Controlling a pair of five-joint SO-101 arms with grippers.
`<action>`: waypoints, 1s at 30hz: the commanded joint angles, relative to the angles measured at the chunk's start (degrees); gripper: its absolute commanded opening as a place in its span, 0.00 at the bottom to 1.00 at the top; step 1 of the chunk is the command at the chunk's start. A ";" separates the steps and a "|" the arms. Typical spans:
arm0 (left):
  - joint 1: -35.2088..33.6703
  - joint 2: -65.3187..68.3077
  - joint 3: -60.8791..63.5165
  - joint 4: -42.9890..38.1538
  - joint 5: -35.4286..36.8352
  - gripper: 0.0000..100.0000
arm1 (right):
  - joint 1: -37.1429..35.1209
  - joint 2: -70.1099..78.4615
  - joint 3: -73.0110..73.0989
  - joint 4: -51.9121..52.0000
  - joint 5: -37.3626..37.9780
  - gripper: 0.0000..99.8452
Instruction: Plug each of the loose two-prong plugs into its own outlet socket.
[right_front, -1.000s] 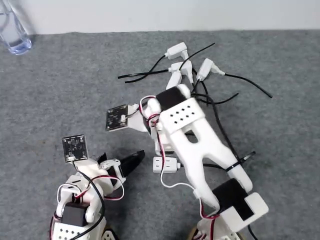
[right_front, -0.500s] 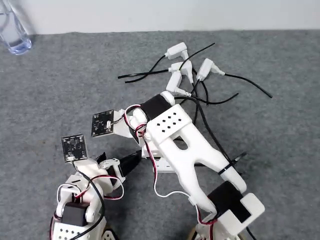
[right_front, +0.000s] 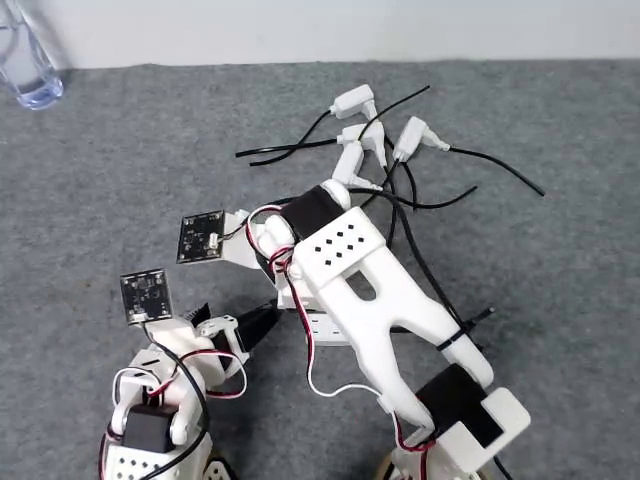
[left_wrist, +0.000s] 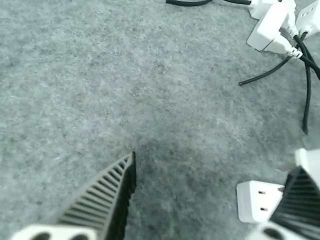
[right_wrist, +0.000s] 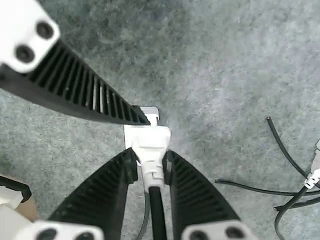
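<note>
The right gripper (right_wrist: 149, 155) is clamped tight on a white plug (right_wrist: 147, 136), one black finger pressed to each side of it, with the black cord (right_wrist: 156, 210) trailing back between them. The plug's front end points down at the grey carpet (right_wrist: 225, 75), right by the outlet strip (left_wrist: 257, 200). Whether the prongs are seated in a socket cannot be told from here. The left gripper (left_wrist: 216, 165) sits low over the carpet with its jaws spread wide and nothing between them, one finger right next to the strip and the other well clear of it. In the right wrist view, one of those ribbed left fingers (right_wrist: 75, 85) slants in and ends just beside the held plug. From above, the white right arm (right_front: 370, 290) lies across the strip and covers part of it. Beyond the strip, on the side away from the arm bases, the loose plugs (right_front: 362, 133) lie in a small cluster, white bodies close together with their black cords (right_front: 300, 147) crossing and fanning out over the carpet.
</note>
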 joint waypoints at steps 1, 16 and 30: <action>0.18 -0.35 -0.40 -1.14 -0.62 0.43 | -1.45 -2.86 -4.66 -1.63 -0.62 0.01; 0.18 -0.44 -0.40 0.26 -0.62 0.43 | -2.95 -2.68 -5.10 -2.86 -2.90 0.01; 0.18 -0.44 -0.40 0.26 -0.62 0.43 | -2.95 -2.33 -4.92 -3.56 -3.69 0.01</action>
